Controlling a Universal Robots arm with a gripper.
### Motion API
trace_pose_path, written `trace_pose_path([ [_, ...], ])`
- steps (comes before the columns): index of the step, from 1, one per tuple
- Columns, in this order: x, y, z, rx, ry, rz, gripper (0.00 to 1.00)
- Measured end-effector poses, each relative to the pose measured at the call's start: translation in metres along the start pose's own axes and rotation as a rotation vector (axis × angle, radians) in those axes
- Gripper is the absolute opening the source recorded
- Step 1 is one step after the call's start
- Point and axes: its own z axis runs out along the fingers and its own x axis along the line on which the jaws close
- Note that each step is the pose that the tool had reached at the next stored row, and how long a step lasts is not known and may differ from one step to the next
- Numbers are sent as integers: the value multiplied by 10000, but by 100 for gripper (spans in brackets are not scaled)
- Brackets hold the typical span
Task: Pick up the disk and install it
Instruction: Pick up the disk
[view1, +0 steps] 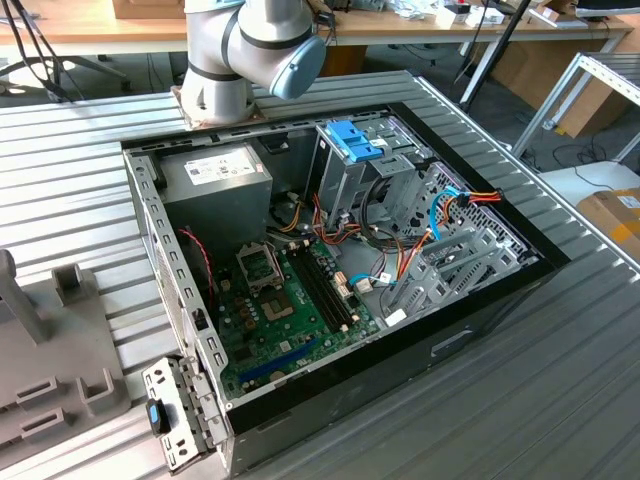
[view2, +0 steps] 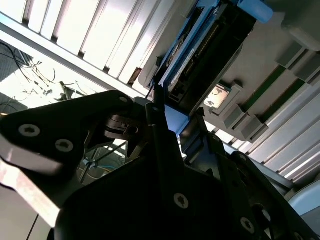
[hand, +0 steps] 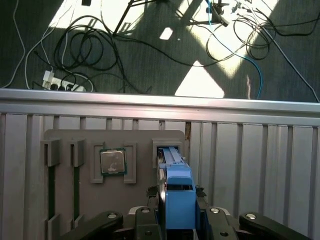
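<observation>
- We see our gripper (hand: 176, 196) clamped on the disk (hand: 176, 177).
- The disk stands on edge in a slot of the holder (hand: 125, 137), near a chip (hand: 113, 162).

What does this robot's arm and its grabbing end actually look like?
The arm is silver-grey tubing with rounded joints and a light blue cap. Its gripper is matte black, built of angular plates dotted with silver screw heads.

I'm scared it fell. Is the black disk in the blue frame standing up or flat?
Standing up. In the first wrist view the blue-framed black disk sits on edge in a slot of the grey plastic holder.
</observation>
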Motion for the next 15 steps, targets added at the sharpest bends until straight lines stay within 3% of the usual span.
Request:
trace_pose_path([
  [5,-1,1,-28,2,-2,0,36],
  [9,-1,1,-116,5,-3,0,36],
  [11,-2,2,-168,4,-3,0,36],
  [15,-4,3,-361,15,-35,-1,36],
])
